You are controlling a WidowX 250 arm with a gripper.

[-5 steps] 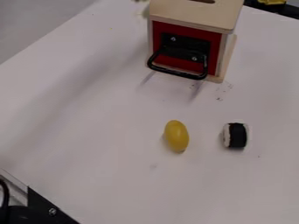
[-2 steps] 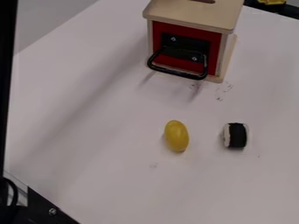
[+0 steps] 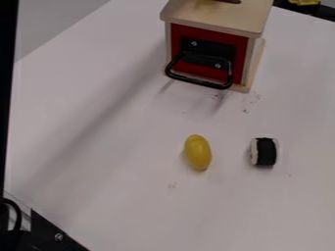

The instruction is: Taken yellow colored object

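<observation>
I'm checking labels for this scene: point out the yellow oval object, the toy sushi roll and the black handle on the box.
Yellow oval object [image 3: 198, 152]: camera view, middle of its body.
Toy sushi roll [image 3: 266, 151]: camera view, black wrap.
Black handle [image 3: 200, 82]: camera view, lower bar.

**Cut off at the edges, plus some unclear bits**

From where I stand: wooden box [image 3: 212, 18] loses its back at the top edge; slot [image 3: 229, 1] clipped too. Inside hidden behind red front [image 3: 200, 70]. Yellow piece [image 3: 305, 2], top right: cropped, can't identify. Black upright shape [image 3: 8, 98] and black bracket [image 3: 44, 230] cut off at left. Dark marks [image 3: 251, 101] on tabletop [image 3: 131, 196]: too small to tell.
</observation>
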